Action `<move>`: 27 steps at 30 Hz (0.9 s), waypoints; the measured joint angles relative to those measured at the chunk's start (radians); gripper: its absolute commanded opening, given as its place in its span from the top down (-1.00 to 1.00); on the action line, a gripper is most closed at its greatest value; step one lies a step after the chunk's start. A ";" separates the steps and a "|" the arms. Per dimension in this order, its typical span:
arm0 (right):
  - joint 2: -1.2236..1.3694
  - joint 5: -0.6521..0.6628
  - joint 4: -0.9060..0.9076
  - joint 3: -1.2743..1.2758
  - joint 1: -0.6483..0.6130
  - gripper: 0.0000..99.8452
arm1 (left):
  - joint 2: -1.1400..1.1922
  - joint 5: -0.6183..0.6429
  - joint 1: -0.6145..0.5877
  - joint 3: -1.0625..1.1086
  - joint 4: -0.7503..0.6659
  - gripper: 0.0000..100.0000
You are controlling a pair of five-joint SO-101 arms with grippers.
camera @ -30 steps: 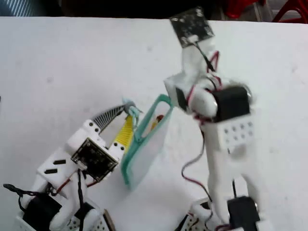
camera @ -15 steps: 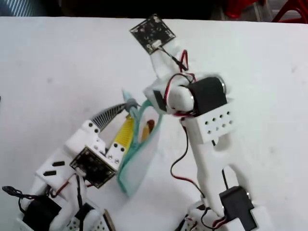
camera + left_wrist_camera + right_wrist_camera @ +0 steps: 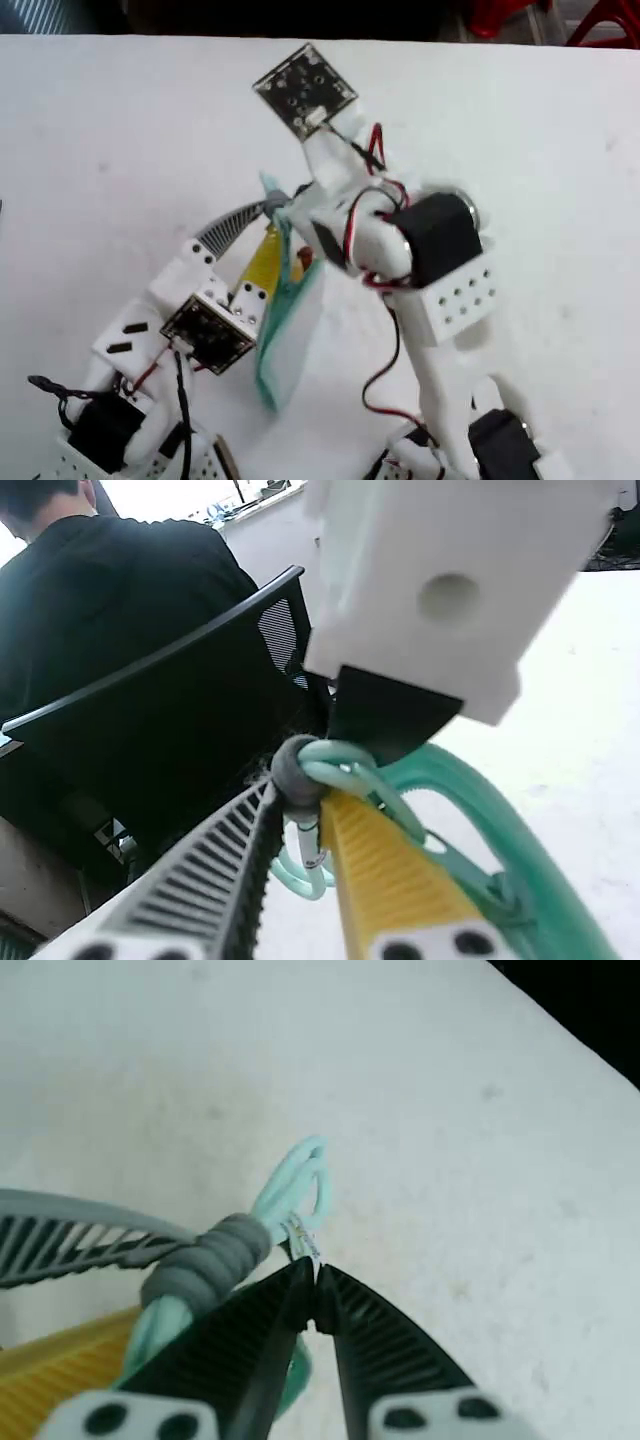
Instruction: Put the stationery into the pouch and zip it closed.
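Note:
The pouch point(image 3: 290, 335), white with a teal rim, stands on edge on the table between both arms. An orange stationery tip point(image 3: 301, 262) peeks out of its narrow mouth. My left gripper point(image 3: 268, 226), one grey finger and one yellow, is shut on the pouch's teal cord loop point(image 3: 330, 770) by a grey bead point(image 3: 292, 772). My right gripper point(image 3: 315, 1278) has its black fingers pressed together on the small metal zip pull point(image 3: 301, 1232), right beside the bead point(image 3: 212, 1256) and the cord loop point(image 3: 300, 1185). In the high view the right gripper point(image 3: 296, 206) sits at the pouch's far end.
The white table point(image 3: 120, 140) lies bare to the left and behind the arms. Red and black wires point(image 3: 380, 360) hang from the right arm next to the pouch. A black mesh chair point(image 3: 170, 710) stands beyond the table.
The right arm swung left along the pouch's top until its gripper met the left gripper. The pouch's mouth went from wide open to nearly closed, and the pouch tilted leftward.

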 measured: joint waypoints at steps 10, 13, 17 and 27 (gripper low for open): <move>-0.041 -0.048 -0.008 -0.025 0.141 0.66 | 0.005 0.000 -0.098 0.000 -0.023 0.95; -0.098 -0.072 0.009 -0.069 0.129 0.63 | 0.018 0.044 -0.172 0.000 -0.077 0.95; -0.210 -0.021 0.012 -0.084 -0.002 0.69 | 0.020 0.143 -0.227 0.000 -0.143 0.95; -0.341 0.052 0.012 0.052 -0.120 0.58 | 0.020 0.167 -0.190 0.000 -0.149 0.95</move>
